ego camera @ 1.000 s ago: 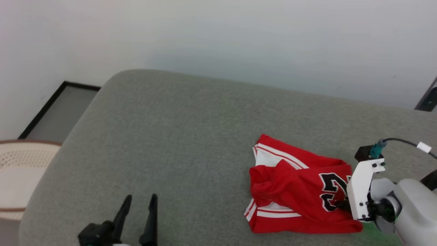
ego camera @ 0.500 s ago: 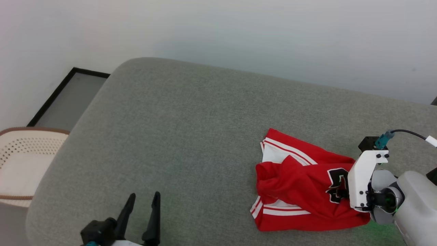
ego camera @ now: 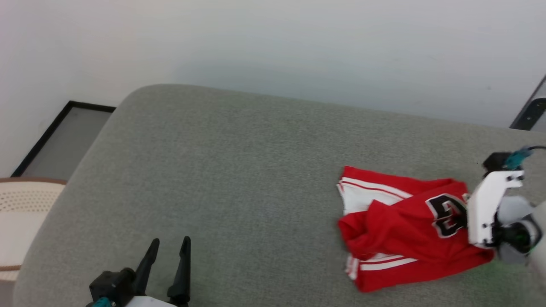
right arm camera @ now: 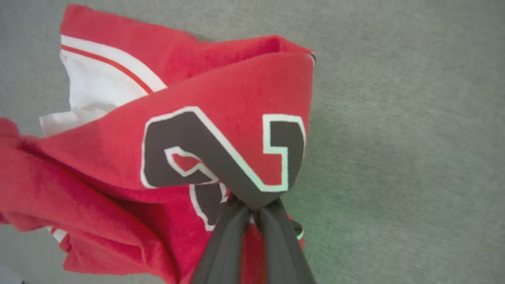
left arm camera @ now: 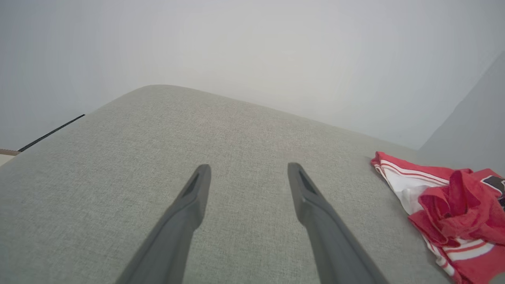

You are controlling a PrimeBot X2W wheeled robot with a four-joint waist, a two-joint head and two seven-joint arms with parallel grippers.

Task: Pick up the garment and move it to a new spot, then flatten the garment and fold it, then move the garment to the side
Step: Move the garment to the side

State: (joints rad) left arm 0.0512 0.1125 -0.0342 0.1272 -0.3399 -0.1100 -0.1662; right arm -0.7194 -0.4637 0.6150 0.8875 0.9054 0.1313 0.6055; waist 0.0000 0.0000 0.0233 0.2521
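Found garment (ego camera: 409,230) bunched on right part of desk (ego camera: 239,170), nearer the front edge than the far one. Noted right tool (right arm camera: 254,207) at garment's right end, fabric pinched between its fingers. Logged left tool (ego camera: 170,240) over near-left part of desk, well apart from garment, fingers spread and pointing toward far edge. Placed basket (ego camera: 25,204) left of desk, lower down; wall (ego camera: 273,42) behind desk.

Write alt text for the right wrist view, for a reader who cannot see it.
The right gripper, shut, pinches a fold of the red garment at its black, white-outlined number print. The garment is crumpled, one white striped sleeve showing, over a grey fabric surface.
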